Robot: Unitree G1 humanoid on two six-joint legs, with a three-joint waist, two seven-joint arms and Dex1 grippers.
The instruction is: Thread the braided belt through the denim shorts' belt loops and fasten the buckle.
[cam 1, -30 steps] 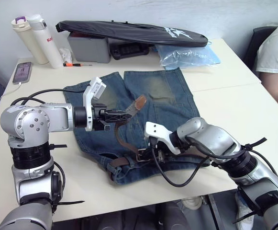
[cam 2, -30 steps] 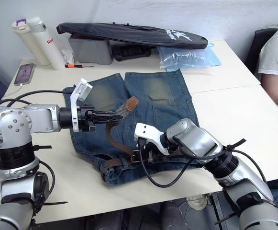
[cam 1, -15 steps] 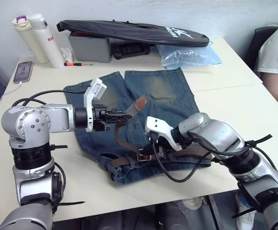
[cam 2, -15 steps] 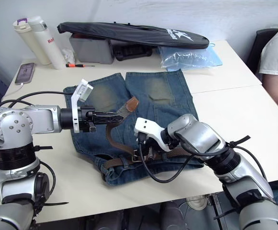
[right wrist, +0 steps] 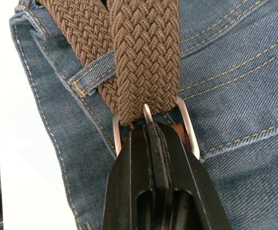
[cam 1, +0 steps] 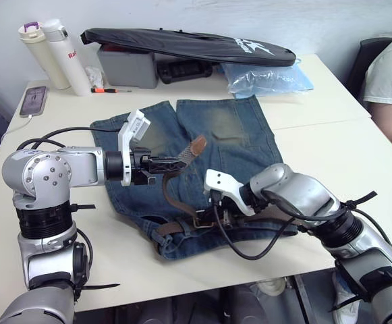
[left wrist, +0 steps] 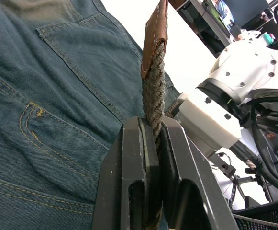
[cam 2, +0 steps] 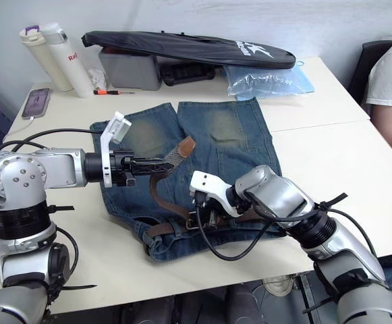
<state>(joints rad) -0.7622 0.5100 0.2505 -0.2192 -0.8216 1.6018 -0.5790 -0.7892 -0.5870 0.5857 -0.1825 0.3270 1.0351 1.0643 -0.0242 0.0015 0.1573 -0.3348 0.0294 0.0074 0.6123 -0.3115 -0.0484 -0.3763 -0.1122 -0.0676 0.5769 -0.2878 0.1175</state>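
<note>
Brown braided belt lay along the blue denim shorts' waistband, tail lifted; left gripper was clamped on the woven strap; right gripper was closed at the silver rectangular buckle; what it gripped was unclear.

Buckle: near bar hidden behind right gripper. Braided belt: waistband run partly hidden under denim shorts folds.
</note>
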